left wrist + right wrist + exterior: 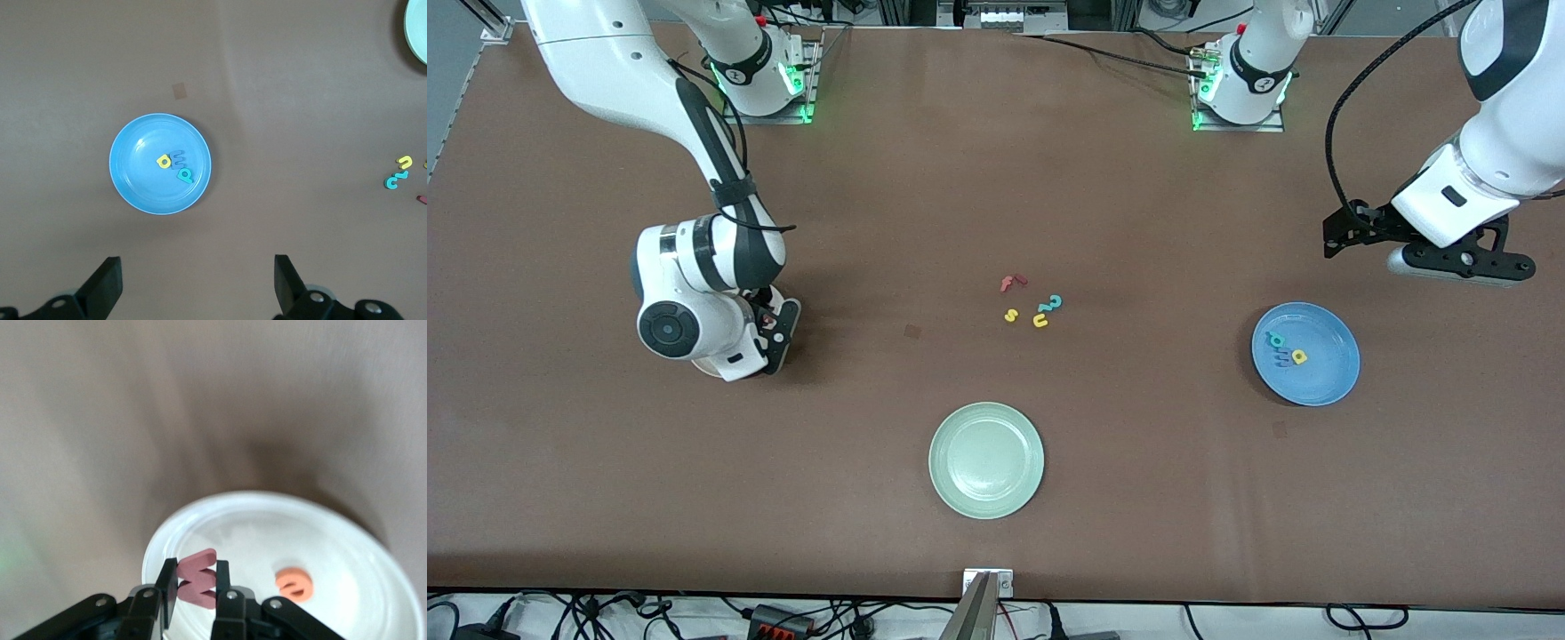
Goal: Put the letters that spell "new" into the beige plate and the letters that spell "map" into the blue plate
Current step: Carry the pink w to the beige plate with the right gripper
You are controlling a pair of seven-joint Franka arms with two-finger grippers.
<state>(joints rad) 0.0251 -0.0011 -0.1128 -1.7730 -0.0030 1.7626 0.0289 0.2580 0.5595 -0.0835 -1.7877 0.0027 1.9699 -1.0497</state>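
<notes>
The right gripper [197, 587] pinches a pinkish-red foam w [198, 577] over the glossy beige plate [347, 540], where an orange e [294, 584] lies. The blue plate [1329, 378] holds m [1282, 356], a [1299, 356] and p [1276, 340] clustered together. The left gripper [197, 283] waits wide open and empty above bare table beside that plate.

Probably lab, bolted arm bases [769, 84], cables [800, 618]

Blue m [1282, 356], yellow a [1300, 356], teal p [1276, 340] lie in blue plate [1329, 382].
</notes>
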